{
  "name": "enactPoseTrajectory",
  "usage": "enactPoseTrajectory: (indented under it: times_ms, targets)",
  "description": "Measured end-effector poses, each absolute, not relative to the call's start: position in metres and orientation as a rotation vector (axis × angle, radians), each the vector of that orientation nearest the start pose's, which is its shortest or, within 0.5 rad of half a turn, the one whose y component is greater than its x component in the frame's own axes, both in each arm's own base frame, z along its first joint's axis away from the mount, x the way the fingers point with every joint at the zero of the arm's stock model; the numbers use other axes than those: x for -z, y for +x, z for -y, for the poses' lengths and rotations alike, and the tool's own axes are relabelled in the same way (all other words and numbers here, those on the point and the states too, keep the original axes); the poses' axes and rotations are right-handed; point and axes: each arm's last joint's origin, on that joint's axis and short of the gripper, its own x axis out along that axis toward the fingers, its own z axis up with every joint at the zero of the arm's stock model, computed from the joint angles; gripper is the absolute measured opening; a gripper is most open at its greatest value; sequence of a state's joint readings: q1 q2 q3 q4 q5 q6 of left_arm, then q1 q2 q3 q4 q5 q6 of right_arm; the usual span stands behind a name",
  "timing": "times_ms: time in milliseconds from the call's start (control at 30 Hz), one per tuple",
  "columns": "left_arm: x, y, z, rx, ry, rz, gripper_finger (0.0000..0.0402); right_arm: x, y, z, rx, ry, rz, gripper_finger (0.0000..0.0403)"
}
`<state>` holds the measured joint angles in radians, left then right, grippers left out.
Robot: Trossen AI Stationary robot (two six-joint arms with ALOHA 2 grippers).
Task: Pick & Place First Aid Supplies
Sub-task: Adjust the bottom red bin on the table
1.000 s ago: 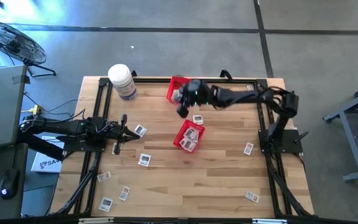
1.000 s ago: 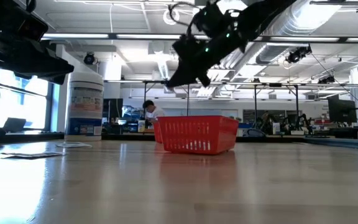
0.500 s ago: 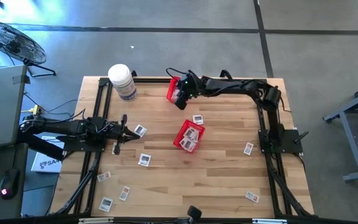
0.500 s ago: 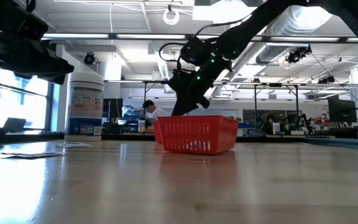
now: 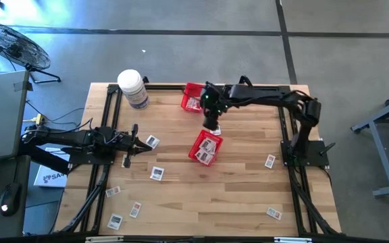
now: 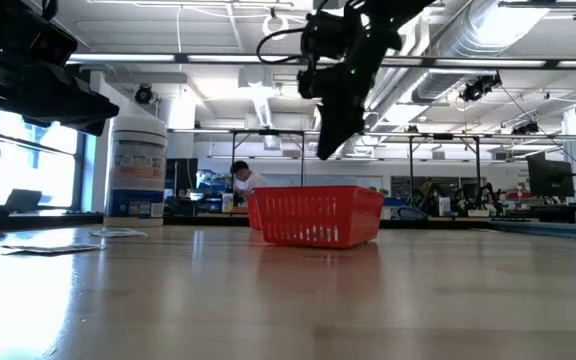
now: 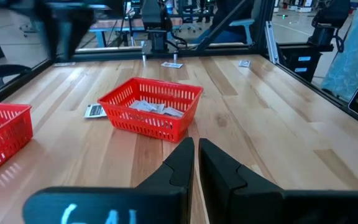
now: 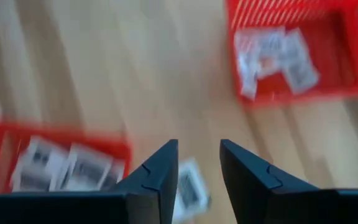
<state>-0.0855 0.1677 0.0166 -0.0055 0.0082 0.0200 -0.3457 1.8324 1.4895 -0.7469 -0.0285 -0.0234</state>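
High view: the right gripper (image 5: 211, 123) hangs over the wood between the far basket (image 5: 192, 98) and the near basket (image 5: 204, 147), just above a loose packet (image 5: 215, 129). The left gripper (image 5: 131, 145) waits by the table's left edge, with a packet (image 5: 152, 141) just beside it. Other packets lie scattered toward the near-left corner and the right edge; a jar (image 5: 134, 88) stands at the far left.

Low view: the right arm is well above the basket rim (image 6: 313, 192), with plenty of air under it.

Left wrist view: the left fingers (image 7: 182, 163) are pressed together, holding nothing.

Right wrist view: the right fingers (image 8: 160, 171) are spread and empty; a packet (image 8: 190, 185) lies on the wood between them, and both baskets hold packets.

Risks, as I judge them: the flat packet could slide away or slip from a shallow pinch, and a descent off line could catch the near basket's rim, since the packet lies close to it. The open room lies to the right and toward the table's near side.
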Motion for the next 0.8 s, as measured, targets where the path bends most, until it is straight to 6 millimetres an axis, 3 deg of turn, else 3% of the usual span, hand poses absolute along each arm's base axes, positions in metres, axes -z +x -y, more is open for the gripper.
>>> enactPoseTrajectory:
  times_ms: [200, 367, 600, 800]
  targets:
    - [-0.155, 0.106, 0.009, 0.095, 0.026, -0.156, 0.0021, -0.219, 0.349, 0.101, 0.442, 0.092, -1.284, 0.0099]
    - [-0.155, 0.106, 0.009, 0.095, 0.026, -0.156, 0.0021, -0.193, 0.346, 0.084, 0.389, 0.166, -1.288, 0.0091]
    - [-0.155, 0.106, 0.009, 0.095, 0.026, -0.156, 0.0021, -0.198, 0.356, 0.064, 0.171, 0.233, -1.182, 0.0087]
    - [-0.155, 0.106, 0.009, 0.095, 0.026, -0.156, 0.0021, -0.205, 0.345, 0.079, 0.323, 0.152, -1.214, 0.0087]
